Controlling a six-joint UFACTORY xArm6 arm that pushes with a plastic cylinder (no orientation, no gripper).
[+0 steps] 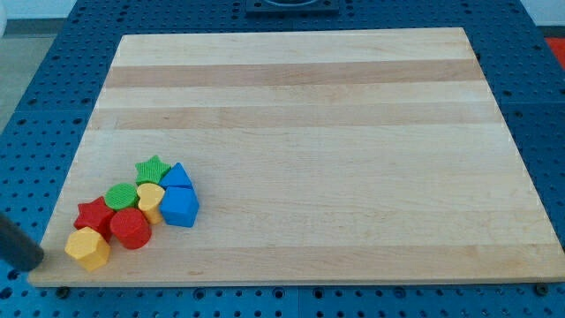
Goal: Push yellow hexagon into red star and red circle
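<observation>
All the blocks sit bunched together near the lower left corner of the wooden board (335, 132), and the dark rod comes in from the view's left edge, its tip (37, 261) resting at the board's corner, just to the left of the yellow hexagon (87, 248). There is a small gap between the tip and that hexagon, so they look apart rather than touching. The rod has no pincer to spread or press together; it is only a plain end, holding nothing. The yellow hexagon is the lowest and leftmost block of the cluster, right up against the red star (94, 215) above it and the red circle (131, 229) to its right. Behind those lie a green circle (121, 196) and a yellow heart (150, 200), then a green star (153, 169) at the top of the bunch. On the cluster's right side are two blue blocks, a blue triangle (177, 175) and below it a larger blue block (180, 207) whose shape I cannot quite make out.
</observation>
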